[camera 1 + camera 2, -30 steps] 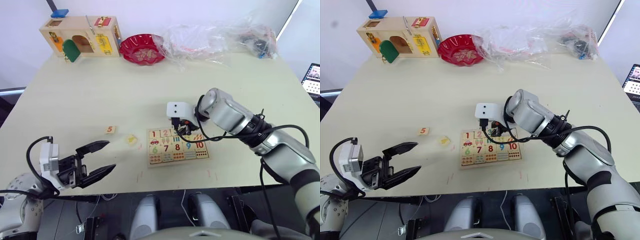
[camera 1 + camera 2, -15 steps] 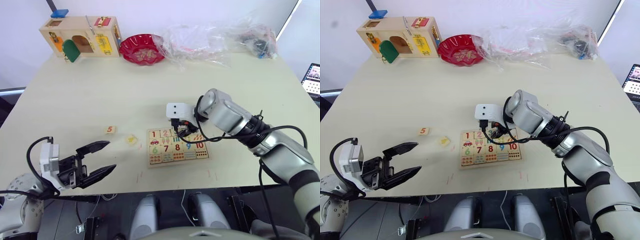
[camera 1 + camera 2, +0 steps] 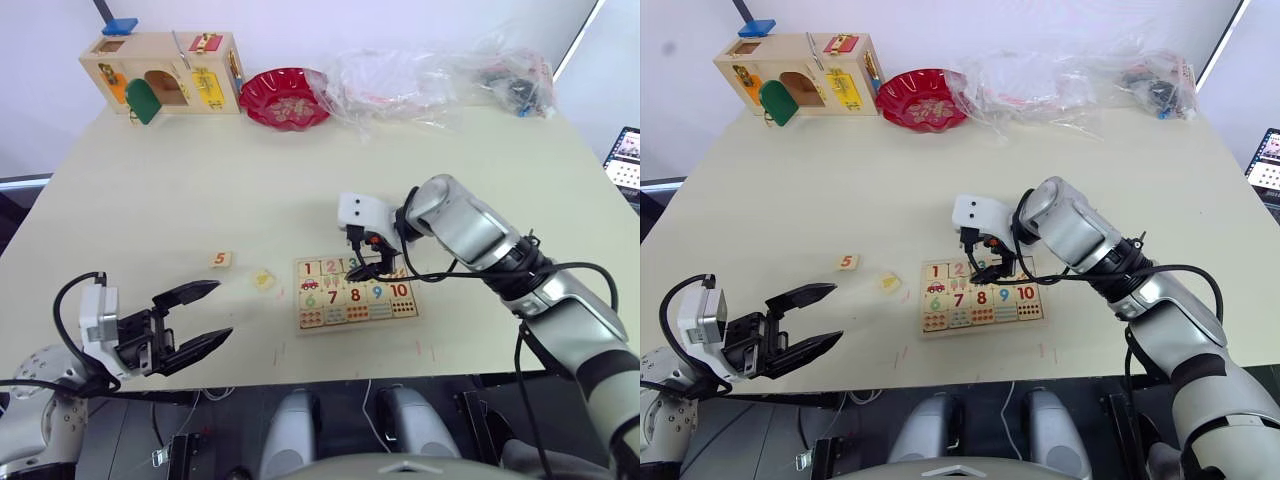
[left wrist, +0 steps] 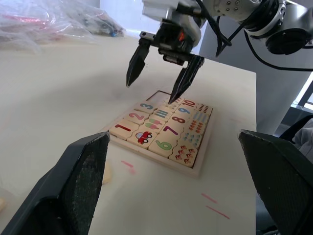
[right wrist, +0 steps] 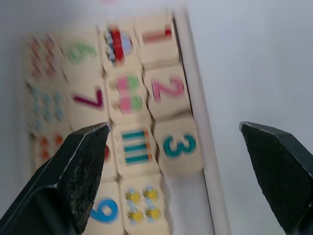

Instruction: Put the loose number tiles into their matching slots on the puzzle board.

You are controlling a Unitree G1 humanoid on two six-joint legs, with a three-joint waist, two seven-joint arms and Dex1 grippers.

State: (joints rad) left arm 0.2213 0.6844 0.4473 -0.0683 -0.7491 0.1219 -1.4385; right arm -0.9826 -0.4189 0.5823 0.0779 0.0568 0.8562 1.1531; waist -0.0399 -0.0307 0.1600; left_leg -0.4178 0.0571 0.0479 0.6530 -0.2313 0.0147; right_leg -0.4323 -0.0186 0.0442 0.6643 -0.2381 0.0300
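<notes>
The puzzle board (image 3: pixel 357 323) lies near the table's front, right of centre. Tiles 1 (image 5: pixel 155 36), 2 (image 5: pixel 168 90) and 3 (image 5: pixel 178 147) sit in its upper row, and the slots (image 5: pixel 188 200) beyond the 3 are bare. My right gripper (image 3: pixel 368 265) hangs open just above that row with nothing between its fingers (image 4: pixel 134 63). Two loose number tiles lie left of the board: the orange 5 (image 3: pixel 220 260) and one with a yellow mark (image 3: pixel 263 279). My left gripper (image 3: pixel 222 311) is open and empty, low near the front left edge.
A wooden box with coloured doors (image 3: pixel 165 70), a red bowl (image 3: pixel 285 97) and crumpled plastic bags (image 3: pixel 430 75) line the far edge. A screen (image 3: pixel 625 160) shows past the right edge. Bare tabletop (image 3: pixel 200 190) spreads between the board and those things.
My right gripper has opened and lifted a little off the board's upper row, leaving the 3 tile in its slot. The left arm has not moved.
</notes>
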